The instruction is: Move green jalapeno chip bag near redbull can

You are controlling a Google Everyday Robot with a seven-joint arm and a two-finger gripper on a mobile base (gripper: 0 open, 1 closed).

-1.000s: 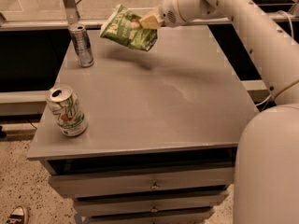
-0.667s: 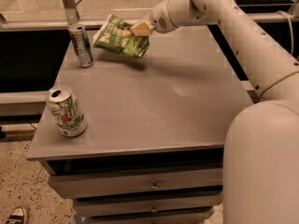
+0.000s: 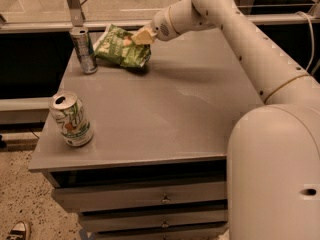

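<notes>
The green jalapeno chip bag (image 3: 120,47) is at the far left of the grey table, low over or on its top, just right of the redbull can (image 3: 84,49). The redbull can is slim, silver and blue, and stands upright near the table's back left corner. My gripper (image 3: 141,36) is opening at the right upper edge of the bag. My white arm reaches in from the right across the back of the table.
A wider white can with green markings (image 3: 71,119) stands upright near the table's front left edge. The grey table (image 3: 180,114) has drawers (image 3: 162,198) below its front. A metal rail (image 3: 40,26) runs behind the table. A shoe (image 3: 17,230) shows at the bottom left.
My gripper has carried the chip bag leftward and down, from the table's back middle to a spot right beside the redbull can.
</notes>
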